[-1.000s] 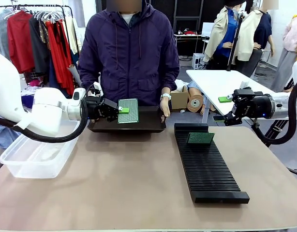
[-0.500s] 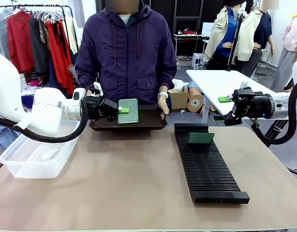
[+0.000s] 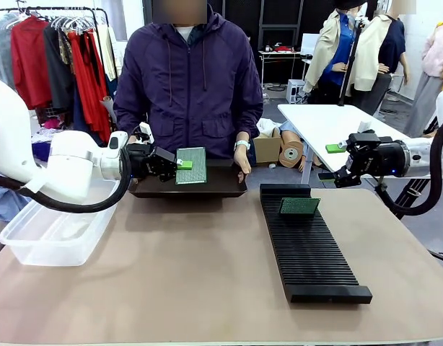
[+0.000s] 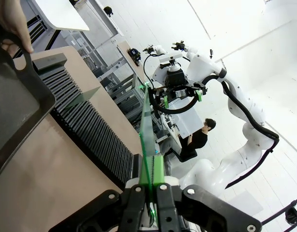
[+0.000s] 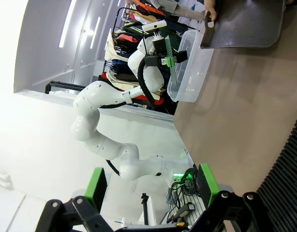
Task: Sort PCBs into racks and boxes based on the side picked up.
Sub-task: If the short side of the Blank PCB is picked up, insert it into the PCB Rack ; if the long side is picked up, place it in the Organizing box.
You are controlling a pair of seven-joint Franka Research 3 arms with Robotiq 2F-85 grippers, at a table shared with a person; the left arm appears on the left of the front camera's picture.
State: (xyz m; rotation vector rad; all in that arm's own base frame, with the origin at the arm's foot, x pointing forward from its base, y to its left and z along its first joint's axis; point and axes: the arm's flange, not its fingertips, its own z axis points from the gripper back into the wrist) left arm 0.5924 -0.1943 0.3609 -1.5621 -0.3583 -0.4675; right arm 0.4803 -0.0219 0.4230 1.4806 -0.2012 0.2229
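Holding one PCB [image 3: 191, 166] upright in left gripper [image 3: 180, 165], pads clamped on its edge, just above the black tray [image 3: 207, 186] at table's far side; lighter dotted face toward front cam. In left wrist view same board [image 4: 147, 125] seen edge-on, rising straight from between the shut fingers [image 4: 160, 174]. Tray gripped by person at both ends, one hand [image 3: 244, 158] on its right handle, lifted slightly off table by the look of it. Step in hand, as judged: board just picked, sort decision pending. Next move calls for carrying it away from tray, either left-and-near to the clear box [image 3: 55, 231] or right-and-near to the ribbed rack [image 3: 308, 241], dep. on which side counts as picked; rack needs edge lined up w/ a slot, box only a drop. Right gripper [image 3: 335, 162] right of tray, beyond rack's far end, above table, jaws spread wide, nothing in them. Count: 2 PCBs visible, one held, one standing tilted in a slot [image 3: 299, 206] near rack's far end; 1 rack; 1 box, looks empty; 1 tray, contents hard to tell from here.
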